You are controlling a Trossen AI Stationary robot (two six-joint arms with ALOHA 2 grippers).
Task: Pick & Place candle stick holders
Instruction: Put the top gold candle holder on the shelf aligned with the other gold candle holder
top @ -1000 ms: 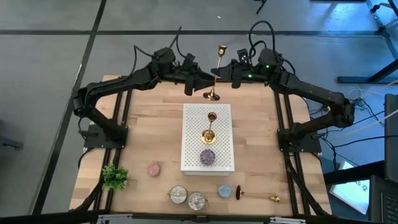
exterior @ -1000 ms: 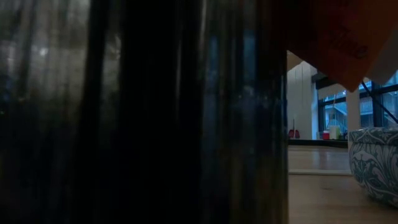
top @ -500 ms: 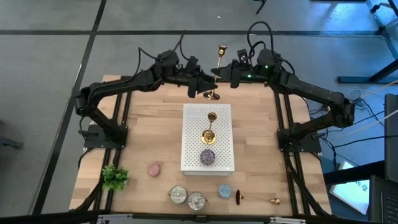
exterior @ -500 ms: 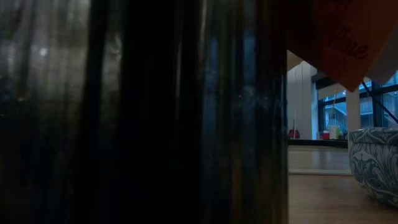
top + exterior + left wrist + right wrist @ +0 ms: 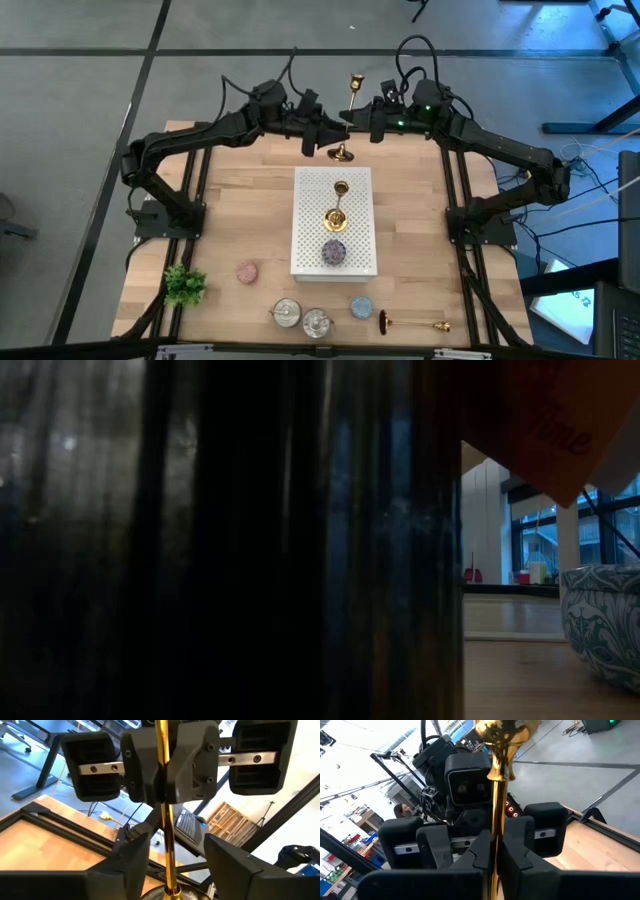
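Over the table's far edge a gold candlestick [image 5: 347, 118] hangs in the air, cup up and base [image 5: 342, 153] down, with my right gripper [image 5: 360, 118] shut on its stem. My left gripper [image 5: 332, 128] faces it from the left, open. In the left wrist view its fingers [image 5: 136, 857] stand on either side of the stem [image 5: 169, 850] without touching it. A second candlestick [image 5: 338, 205] stands on its base on the white perforated board [image 5: 360, 190]. A third [image 5: 412, 323] lies on its side near the front edge. My right gripper pinches the candlestick's thin stem [image 5: 493, 832] about halfway up, between its two fingers. The fingers come level from the table's right and lie across the stem. The candlestick is lifted clear of the table and close to upright, its cup [image 5: 502, 732] above the fingers and its base below.
A purple disc [image 5: 333, 252] lies on the board's near end. Along the front stand a green plant [image 5: 185, 285], a pink disc [image 5: 247, 271], two glass pots [image 5: 286, 314], [image 5: 317, 322] and a blue disc [image 5: 361, 307]. A dark shape blocks most of the low view.
My left gripper has barely moved, and its fingers still stand around the held candlestick's stem. The candlestick lying by the front edge has rolled slightly toward that edge. The right gripper and its candlestick have kept still.
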